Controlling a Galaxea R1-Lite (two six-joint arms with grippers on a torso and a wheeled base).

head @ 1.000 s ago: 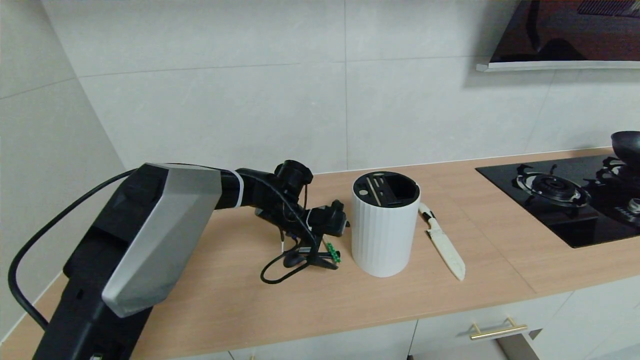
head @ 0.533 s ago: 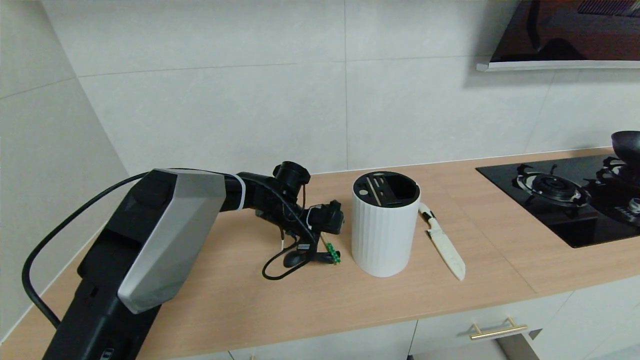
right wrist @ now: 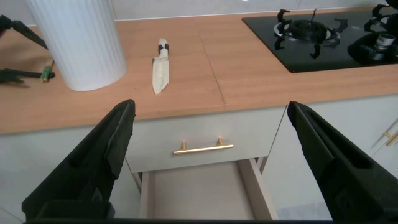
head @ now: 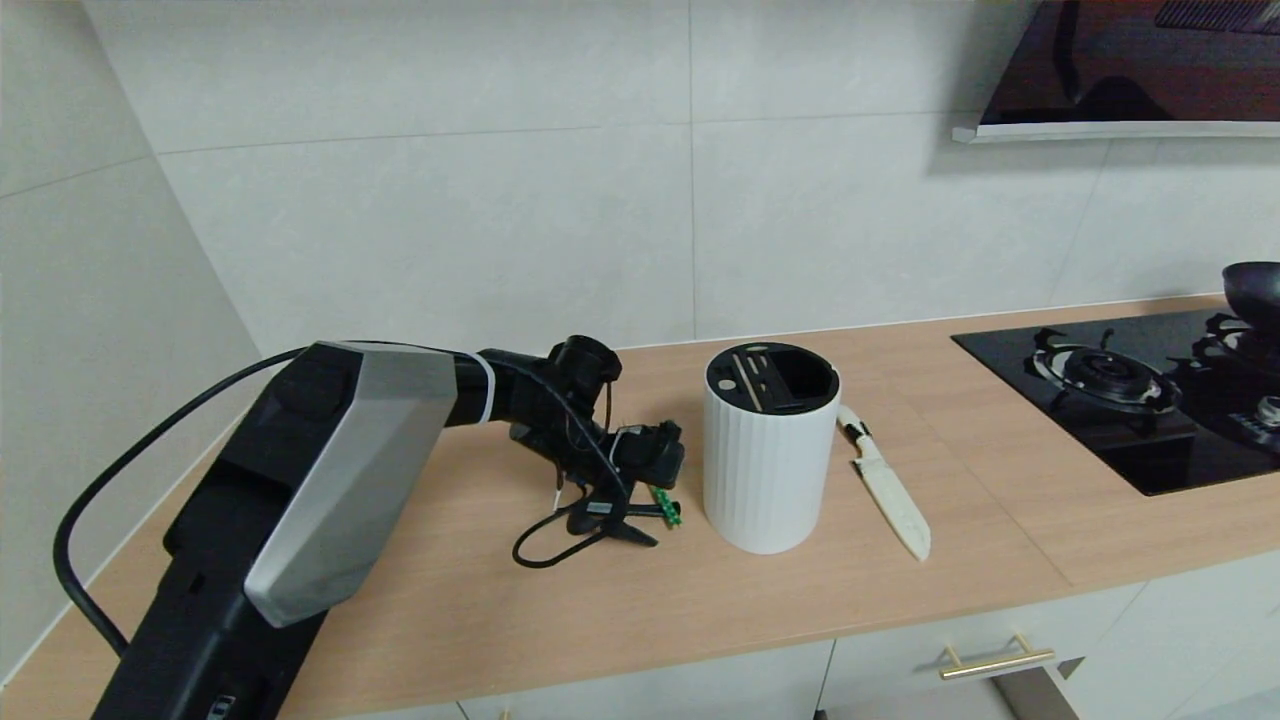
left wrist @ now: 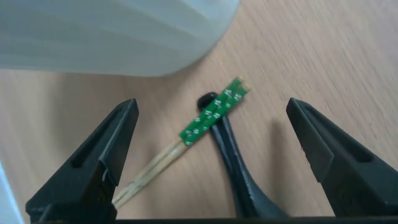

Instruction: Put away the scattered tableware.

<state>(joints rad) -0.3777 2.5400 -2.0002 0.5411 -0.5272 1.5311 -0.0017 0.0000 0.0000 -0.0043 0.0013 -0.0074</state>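
Note:
A pair of wooden chopsticks point(left wrist: 211, 118) with green patterned ends lies on the wooden counter beside a black spoon point(left wrist: 230, 162), just left of a white ribbed utensil holder point(head: 768, 470). My left gripper point(left wrist: 212, 109) is open and low over the counter, its fingers straddling both the chopsticks and the spoon. In the head view this gripper point(head: 622, 520) sits next to the green chopstick ends point(head: 664, 505). A white knife point(head: 885, 485) lies right of the holder. My right gripper point(right wrist: 210, 111) hangs open in front of the cabinet, holding nothing.
A black gas stove point(head: 1130, 390) fills the counter's right end, with a dark pot point(head: 1255, 290) on it. Tiled walls close off the back and left. Under the counter edge a drawer with a gold handle point(right wrist: 202, 147) is shut, and the one below it stands pulled out.
My left arm has shifted a little and its gripper has drifted slightly left and down toward the counter. The holder, knife and chopsticks have stayed put.

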